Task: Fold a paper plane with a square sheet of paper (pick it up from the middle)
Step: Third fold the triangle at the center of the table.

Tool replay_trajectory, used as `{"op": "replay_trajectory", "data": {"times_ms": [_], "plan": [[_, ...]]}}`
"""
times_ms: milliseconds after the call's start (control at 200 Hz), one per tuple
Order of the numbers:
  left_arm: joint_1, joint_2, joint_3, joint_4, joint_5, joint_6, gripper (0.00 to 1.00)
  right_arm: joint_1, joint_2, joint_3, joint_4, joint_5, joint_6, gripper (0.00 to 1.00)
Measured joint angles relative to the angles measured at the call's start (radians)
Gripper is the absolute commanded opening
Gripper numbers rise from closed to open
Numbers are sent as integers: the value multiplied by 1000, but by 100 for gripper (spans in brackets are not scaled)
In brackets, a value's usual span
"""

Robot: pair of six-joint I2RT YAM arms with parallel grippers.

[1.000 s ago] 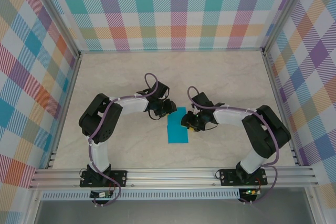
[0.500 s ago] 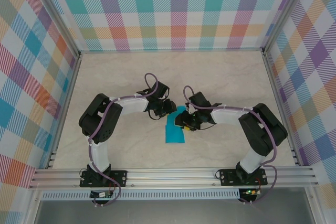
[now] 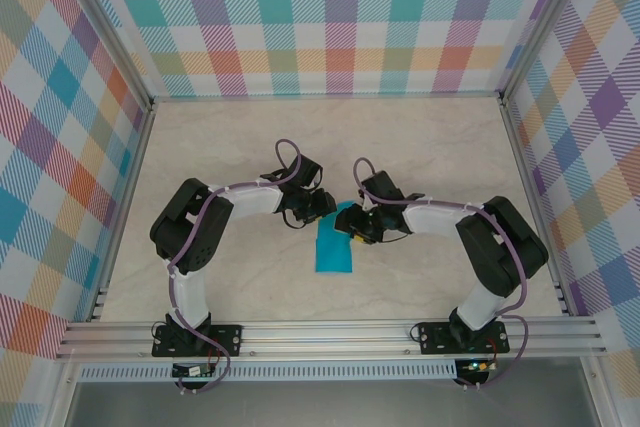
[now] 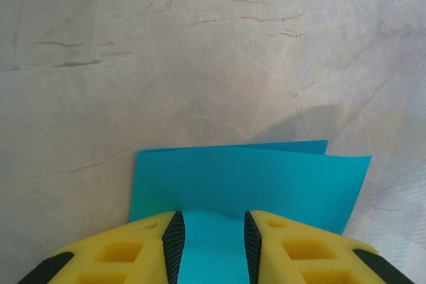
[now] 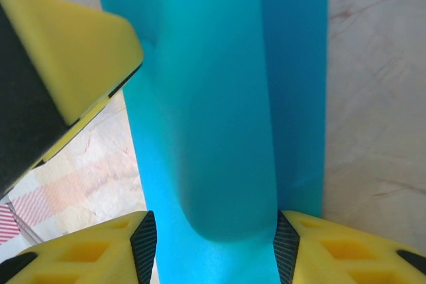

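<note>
Left pincer [image 4: 212, 224] and right pincer [image 5: 210, 231], both part-open astride the square sheet of paper [image 4: 266, 174], should be lowered evenly.

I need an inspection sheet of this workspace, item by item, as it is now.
Surface: marbled table, light, veined.
Job's things: teal paper, folded to a narrow rectangle, layers slightly offset.
Clutter: nothing seen.
Grippers: left gripper and right gripper, jaws apart, paper between the fingers.
Cables: purple cables run along both arms.
Surroundings: plaid walls, metal rail.
</note>
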Motion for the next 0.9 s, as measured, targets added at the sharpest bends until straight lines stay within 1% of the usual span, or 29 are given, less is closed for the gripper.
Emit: {"op": "replay_trajectory", "data": {"times_ms": [180,355,615,740,900], "plan": [[0,0,0,0,0,0,33,-10,3,9,0,-3,-7,52],[0,0,0,0,0,-4,33,-17,27,55,0,-21,-34,52],[4,0,-1,0,1,-15,33,-33,39,62,0,-55,-61,50],[4,0,-1,0,2,-15,33,-35,37,50,23,-81,-62,50],[3,0,-1,0,1,-15,33,-35,3,-10,40,-103,-62,50]]}}
